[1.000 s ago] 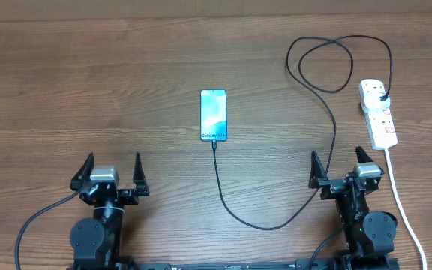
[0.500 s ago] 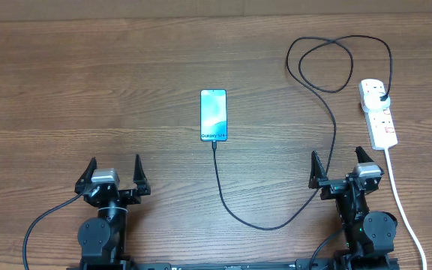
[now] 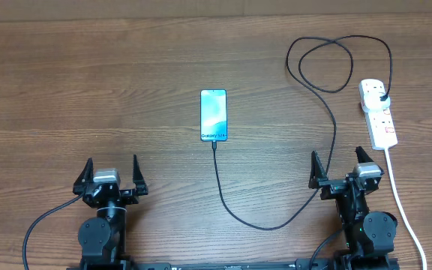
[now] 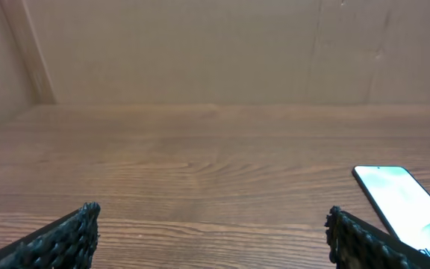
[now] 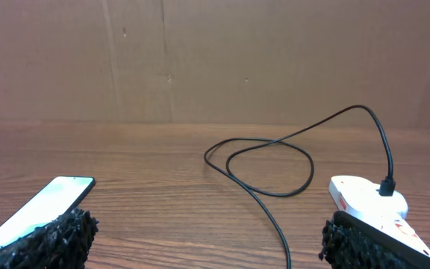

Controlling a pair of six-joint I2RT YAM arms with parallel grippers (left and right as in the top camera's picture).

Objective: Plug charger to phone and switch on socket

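The phone [image 3: 213,115] lies flat mid-table, its screen lit and showing "Galaxy" text. It also shows in the left wrist view [image 4: 402,198] and the right wrist view [image 5: 36,211]. The black charger cable [image 3: 276,222] meets the phone's near edge, curves right, loops at the back [image 5: 271,161] and ends in a black plug seated in the white socket strip [image 3: 379,112], also seen in the right wrist view [image 5: 368,200]. My left gripper [image 3: 112,175] is open and empty at the front left. My right gripper [image 3: 343,170] is open and empty at the front right, near the strip.
The strip's white cord [image 3: 403,206] runs down the right side past my right arm to the table's front edge. A brown cardboard wall [image 4: 200,52] stands behind the wooden table [image 3: 88,82].
My left gripper has drawn back slightly toward the front edge. The right arm, phone, cable and strip have not moved.
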